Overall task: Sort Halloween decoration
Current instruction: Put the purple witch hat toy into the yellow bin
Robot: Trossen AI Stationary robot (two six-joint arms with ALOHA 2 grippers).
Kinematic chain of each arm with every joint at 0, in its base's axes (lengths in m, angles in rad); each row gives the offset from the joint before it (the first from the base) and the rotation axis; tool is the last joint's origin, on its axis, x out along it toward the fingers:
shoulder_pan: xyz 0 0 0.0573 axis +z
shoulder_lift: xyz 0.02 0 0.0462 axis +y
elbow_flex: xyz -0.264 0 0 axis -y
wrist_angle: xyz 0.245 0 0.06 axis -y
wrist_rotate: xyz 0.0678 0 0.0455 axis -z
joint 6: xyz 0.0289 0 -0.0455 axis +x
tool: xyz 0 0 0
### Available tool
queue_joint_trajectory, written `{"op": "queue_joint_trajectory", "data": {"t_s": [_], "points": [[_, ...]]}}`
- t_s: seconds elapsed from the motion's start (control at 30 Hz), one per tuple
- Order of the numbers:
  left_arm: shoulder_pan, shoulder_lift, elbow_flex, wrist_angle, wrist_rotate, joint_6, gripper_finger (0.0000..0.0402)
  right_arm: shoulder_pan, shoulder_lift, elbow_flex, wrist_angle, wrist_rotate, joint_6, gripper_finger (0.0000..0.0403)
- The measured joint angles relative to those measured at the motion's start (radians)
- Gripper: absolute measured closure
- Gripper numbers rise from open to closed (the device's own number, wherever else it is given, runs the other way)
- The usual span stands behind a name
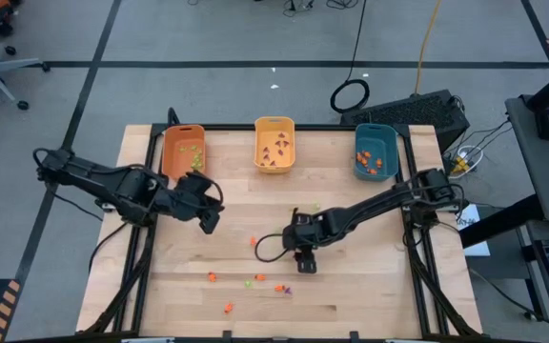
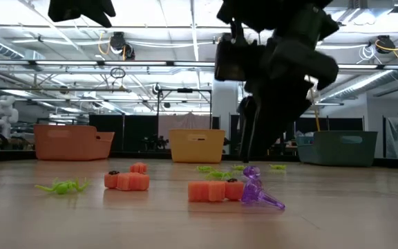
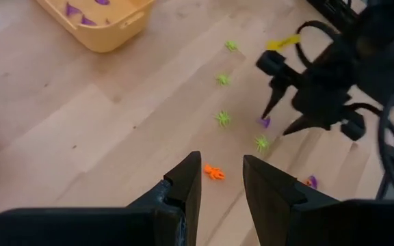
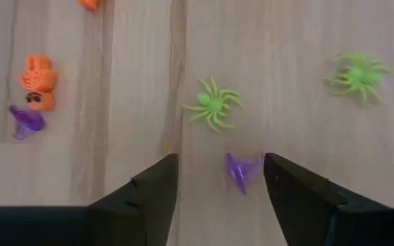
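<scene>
Small orange, light green and purple trinkets lie scattered on the wooden table [image 1: 370, 286]. My right gripper [image 4: 219, 160] stands open just above the table, pointing steeply down near the table's middle [image 1: 305, 262]. Its fingers flank a purple trinket [image 4: 241, 171] that lies on the wood, and they do not touch it. Close by lie two green spiders [image 4: 213, 104] [image 4: 358, 74]. My left gripper [image 3: 221, 160] hangs open and empty over the table's left half [image 1: 210, 221], high above an orange trinket [image 3: 213, 172].
Three bins stand along the far edge: orange [image 1: 181, 152] with green pieces, yellow [image 1: 274, 143] with purple ones, teal [image 1: 375, 152] with orange ones. More trinkets lie toward the near edge [image 1: 255, 281], among them orange pumpkins [image 2: 126, 181] and a purple piece [image 2: 261, 197].
</scene>
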Motion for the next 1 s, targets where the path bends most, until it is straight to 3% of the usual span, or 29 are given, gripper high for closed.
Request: {"op": "queue_joint_trajectory", "data": {"t_s": [0.27,1.0], "points": [[-0.034,0.029,0.0,0.082,0.017,-0.001,0.0293,0.0,0.039,0.001,-0.004,0.001,-0.003,0.0239],[-0.042,0.029,0.0,0.082,-0.006,0.001,0.0293,0.0,0.04,0.001,-0.009,-0.015,0.005,0.0359]]}}
